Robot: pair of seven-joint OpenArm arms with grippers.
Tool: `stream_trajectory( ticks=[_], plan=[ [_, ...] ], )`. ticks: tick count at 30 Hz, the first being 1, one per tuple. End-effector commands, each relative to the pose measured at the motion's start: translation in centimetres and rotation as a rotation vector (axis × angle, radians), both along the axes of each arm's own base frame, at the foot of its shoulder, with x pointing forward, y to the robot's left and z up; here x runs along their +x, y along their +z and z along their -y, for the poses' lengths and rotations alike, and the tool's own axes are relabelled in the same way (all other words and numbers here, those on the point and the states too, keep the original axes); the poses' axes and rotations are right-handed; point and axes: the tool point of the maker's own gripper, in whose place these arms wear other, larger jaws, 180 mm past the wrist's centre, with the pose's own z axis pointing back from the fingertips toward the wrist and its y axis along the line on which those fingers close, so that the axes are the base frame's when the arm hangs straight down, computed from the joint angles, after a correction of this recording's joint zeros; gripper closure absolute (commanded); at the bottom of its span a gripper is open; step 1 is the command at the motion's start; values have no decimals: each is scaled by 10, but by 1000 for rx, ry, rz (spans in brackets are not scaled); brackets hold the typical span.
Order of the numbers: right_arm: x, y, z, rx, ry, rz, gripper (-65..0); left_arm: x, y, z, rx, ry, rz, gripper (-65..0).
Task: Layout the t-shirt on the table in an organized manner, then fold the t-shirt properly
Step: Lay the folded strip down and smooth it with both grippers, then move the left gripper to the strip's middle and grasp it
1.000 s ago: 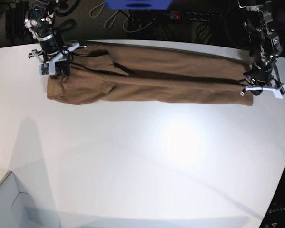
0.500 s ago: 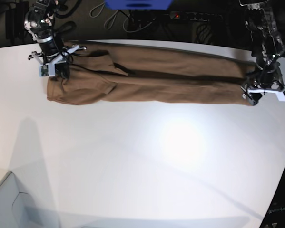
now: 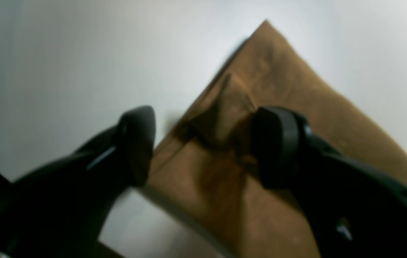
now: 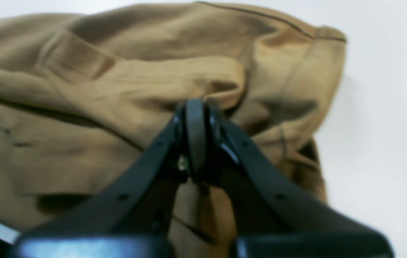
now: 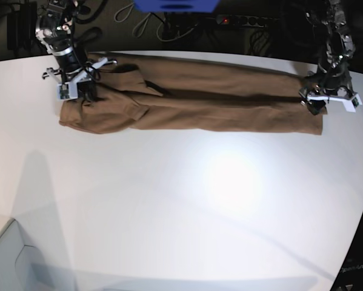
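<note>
T-shirt [image 5: 193,97] is stretched into a long narrow band across the top of the base view, spanning about the middle two-thirds, and we see soft tan-brown cotton with long lengthwise creases and a bunched, rumpled end at upper left. It lies on the table [image 5: 187,206], a smooth white top with a glossy bright spot right of centre and a curved far edge against a dark background full of cables.

Our right gripper [image 5: 83,90] sits at the upper left of that view, on the rumpled end. From the right wrist view its black jaws are pressed together with a fold of the t-shirt [image 4: 124,89] pinched between the tips, the fabric puckering around the pinch, with a stitched hem along the top and a flat band of cloth at upper left.

Our left gripper [image 5: 319,104] is at the upper right of the base view, over the other end. In the left wrist view the two rounded matte-black fingers [image 3: 137,143] stand wide apart, one over bare table [image 3: 63,64], the other over the cloth, with nothing clamped. Between them a small ridge of fabric stands up on the pointed corner of the t-shirt [image 3: 289,89], which looks flat and smooth otherwise. That view is blurry, so we can't tell if the fingers touch the cloth.

A pale grey box corner [image 5: 11,260] shows at lower left.
</note>
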Motion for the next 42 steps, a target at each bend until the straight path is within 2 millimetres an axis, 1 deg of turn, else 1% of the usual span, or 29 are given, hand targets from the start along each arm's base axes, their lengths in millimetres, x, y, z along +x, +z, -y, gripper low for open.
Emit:
stream_trajectory(
  ticks=[1,4,7,8,9,10,15,18,19,21,24,26,28,29,30,31,32,33,36,37,38,40,42],
  plan=[
    [5,10,1,3,-1,41,0,5,2,0,4,-15,8,-422],
    [5,10,1,3,-1,43,0,7,-8,10,-15,-35,-12,-422],
    [10,12,1,3,-1,52,0,4,-18,12,-29,-32,-38,-420],
    [10,12,1,3,-1,52,0,6,-21,15,-34,-39,-43,-410],
    [10,12,1,2,0,52,0,7,-22,17,-34,-47,-45,-376],
    [10,12,2,0,-1,52,0,8,-21,17,-27,-57,-45,-321],
    [10,12,3,-3,0,51,0,11,-21,20,-23,-79,-49,0],
    [10,12,3,-3,0,51,0,10,-21,19,-21,-75,-48,-19],
    [10,12,3,-3,0,51,0,11,-19,18,-21,-75,-43,-4],
    [10,12,3,-3,0,51,0,17,-9,20,-20,-80,-13,-2],
    [17,16,2,-2,2,68,0,35,30,26,19,-120,89,-2],
    [17,16,2,-2,2,68,0,38,57,37,44,-159,151,-2],
    [18,16,2,-2,2,70,0,40,84,52,56,-196,216,-2],
    [18,16,2,-2,2,70,0,41,94,64,56,-229,240,-2],
    [18,16,2,-2,2,70,0,40,101,79,50,-266,255,-2],
    [18,16,2,-2,2,70,0,37,103,94,35,-301,259,-2],
    [18,16,2,-2,2,70,0,34,104,110,17,-342,258,-2],
    [18,16,2,-2,2,70,0,31,100,124,-2,-378,249,-2],
    [17,16,2,-1,1,70,0,22,88,176,-74,-503,218,-2],
    [18,17,2,-1,1,71,0,17,83,190,-72,-550,201,-2],
    [18,17,2,-1,1,71,0,10,78,210,-82,-610,185,-2],
    [18,17,2,-1,1,71,0,1,74,245,-85,-713,175,-2],
    [18,17,2,-1,1,71,0,-6,75,268,-78,-780,183,-2]
  ],
)
